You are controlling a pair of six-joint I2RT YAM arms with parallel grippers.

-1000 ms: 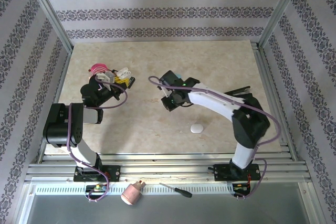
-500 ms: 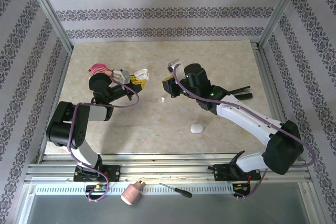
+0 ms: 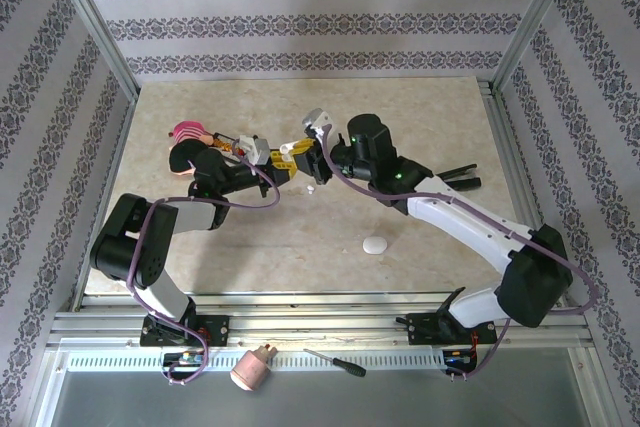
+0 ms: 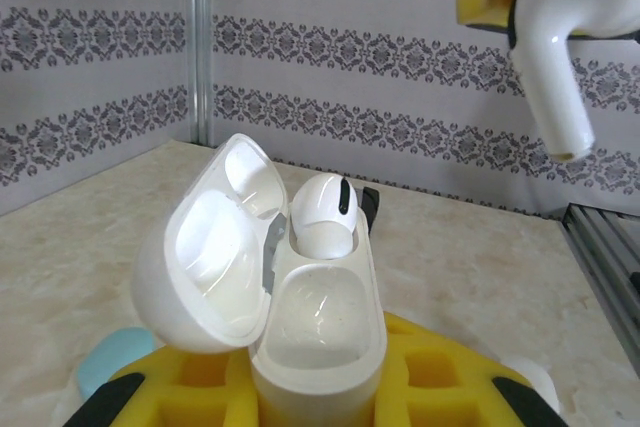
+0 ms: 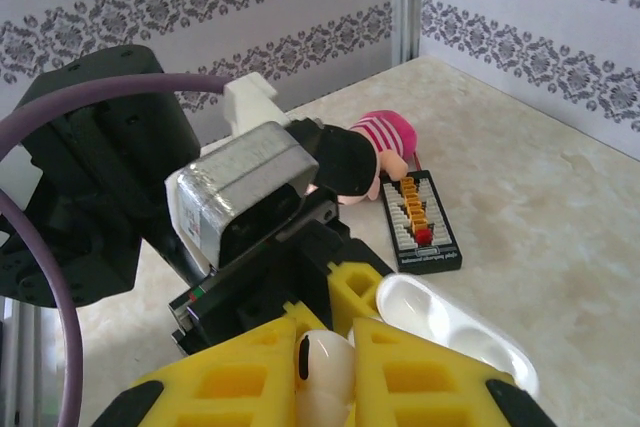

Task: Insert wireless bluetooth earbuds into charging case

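Observation:
My left gripper (image 4: 320,382) is shut on the open white charging case (image 4: 318,332), clamped upright between its yellow foam pads, lid swung open to the left. One white earbud (image 4: 322,209) sits in the far socket; the near socket is empty. My right gripper (image 5: 325,367) is shut on another white earbud (image 5: 327,375). In the left wrist view this earbud (image 4: 555,67) hangs stem down, above and to the right of the case, apart from it. From above, the two grippers (image 3: 268,154) (image 3: 300,150) nearly meet over the table. A small white bud (image 3: 311,188) lies on the table below them.
A closed white oval case (image 3: 375,244) lies toward the near middle. A pink-striped object (image 3: 186,132) and a black connector board (image 5: 420,212) sit behind the left gripper. Something pale blue (image 4: 108,362) lies on the table under the left gripper. A screwdriver (image 3: 335,362) rests on the front rail.
The right gripper rose from the table's middle and swung left with the earbud. The left gripper carried the open case to the right, so the two now nearly meet.

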